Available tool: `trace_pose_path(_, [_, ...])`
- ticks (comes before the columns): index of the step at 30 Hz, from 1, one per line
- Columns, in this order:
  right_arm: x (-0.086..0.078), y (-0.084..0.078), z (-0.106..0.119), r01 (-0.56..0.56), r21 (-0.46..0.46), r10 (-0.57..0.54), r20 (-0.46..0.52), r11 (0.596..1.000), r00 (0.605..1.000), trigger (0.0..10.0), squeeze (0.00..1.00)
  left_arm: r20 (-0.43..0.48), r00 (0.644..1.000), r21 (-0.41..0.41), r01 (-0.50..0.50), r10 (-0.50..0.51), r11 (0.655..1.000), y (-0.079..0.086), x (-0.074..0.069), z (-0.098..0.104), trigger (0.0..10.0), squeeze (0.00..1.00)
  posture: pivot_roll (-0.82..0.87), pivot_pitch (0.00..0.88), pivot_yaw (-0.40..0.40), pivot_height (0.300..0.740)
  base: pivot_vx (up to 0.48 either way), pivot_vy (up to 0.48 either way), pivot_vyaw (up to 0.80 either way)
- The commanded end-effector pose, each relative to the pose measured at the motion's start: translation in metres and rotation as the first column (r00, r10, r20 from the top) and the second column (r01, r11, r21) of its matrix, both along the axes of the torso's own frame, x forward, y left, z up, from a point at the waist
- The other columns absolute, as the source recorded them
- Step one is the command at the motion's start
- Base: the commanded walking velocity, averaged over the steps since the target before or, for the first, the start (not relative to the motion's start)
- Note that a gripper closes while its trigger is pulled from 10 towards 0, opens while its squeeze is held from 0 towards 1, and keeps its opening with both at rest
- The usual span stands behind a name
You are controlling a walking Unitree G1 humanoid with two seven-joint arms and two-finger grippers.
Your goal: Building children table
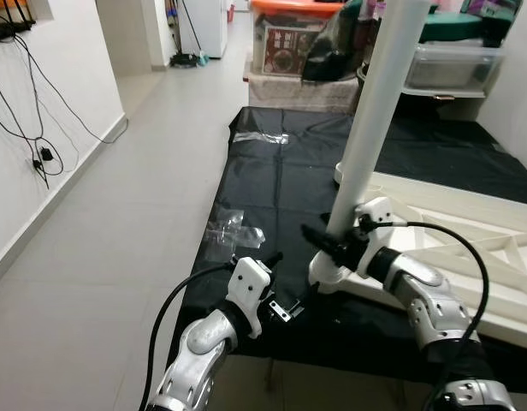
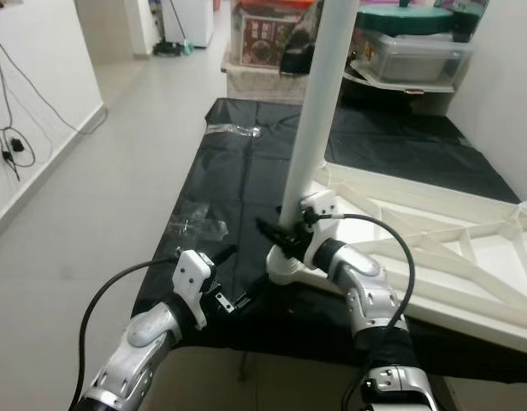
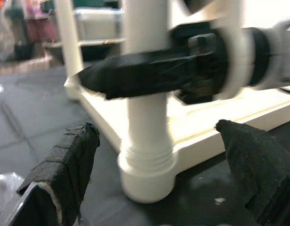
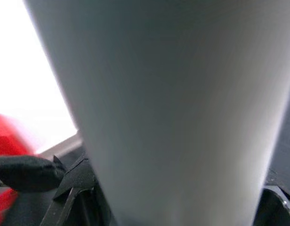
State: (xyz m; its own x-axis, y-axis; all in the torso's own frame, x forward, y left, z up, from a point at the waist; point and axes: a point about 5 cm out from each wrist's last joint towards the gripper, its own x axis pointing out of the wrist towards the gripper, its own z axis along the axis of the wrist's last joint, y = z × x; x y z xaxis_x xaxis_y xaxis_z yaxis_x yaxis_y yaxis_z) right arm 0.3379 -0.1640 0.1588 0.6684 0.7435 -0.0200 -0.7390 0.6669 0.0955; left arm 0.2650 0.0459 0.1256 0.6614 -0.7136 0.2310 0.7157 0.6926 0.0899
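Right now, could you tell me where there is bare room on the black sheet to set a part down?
Free: the black sheet between the plastic wrappers and the table leg. Crowded: the near edge, where the right gripper holds the leg and the left gripper hovers.

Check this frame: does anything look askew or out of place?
The white table leg, gripped by the right gripper, stands square to the upside-down tabletop. Crumpled clear plastic wrap lies loose on the black sheet.

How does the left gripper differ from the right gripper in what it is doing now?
The right gripper is closed around the white table leg low down; the left gripper is open and holds nothing. The right one touches the leg; the left one stays short of its base. Both have black fingers.
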Motion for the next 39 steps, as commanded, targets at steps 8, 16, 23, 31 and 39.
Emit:
trace_pose_path(8, [0.008, 0.014, -0.012, 0.045, -0.017, -0.046, -0.035, 0.999, 0.998, 0.0, 0.0, 0.03, 1.0, 0.016, -0.003, 0.003, 1.0, 0.007, -0.009, 0.009, 10.0, 0.0, 0.12, 0.0, -0.074, 0.74, 0.0, 0.0, 0.0])
trace_pose_path(16, [0.021, -0.03, -0.03, 0.728, -0.079, -0.731, -0.127, 0.681, 0.67, 0.0, 0.0, 0.005, 0.996, 0.02, -0.091, 0.091, 0.996, 0.021, -0.012, 0.007, 10.0, 0.0, 0.12, 0.0, -0.069, 0.74, 0.0, 0.0, 0.0])
trace_pose_path(23, [-0.007, -0.035, -0.038, 0.962, -0.083, -0.955, -0.17, 0.262, 0.245, 0.0, 0.0, -0.049, 0.989, 0.029, -0.139, 0.14, 0.99, 0.027, -0.01, 0.001, 10.0, 0.0, 0.11, 0.0, -0.065, 0.74, 0.0, 0.0, 0.0])
trace_pose_path(31, [-0.01, -0.001, -0.028, 0.984, -0.025, -0.972, -0.164, 0.176, 0.169, 5.8, 0.0, -0.052, 0.99, 0.051, -0.129, 0.132, 0.99, 0.025, -0.01, 0.001, 10.0, 0.0, 0.12, 0.0, -0.066, 0.74, 0.0, 0.0, 0.0])
trace_pose_path(39, [-0.006, 0.005, -0.023, 0.962, 0.044, -0.955, -0.118, 0.27, 0.273, 10.0, 1.0, -0.035, 0.993, 0.055, -0.115, 0.117, 0.992, 0.024, -0.009, 0.005, 10.0, 0.0, 0.13, 0.0, -0.073, 0.74, 0.0, 0.0, 0.0])
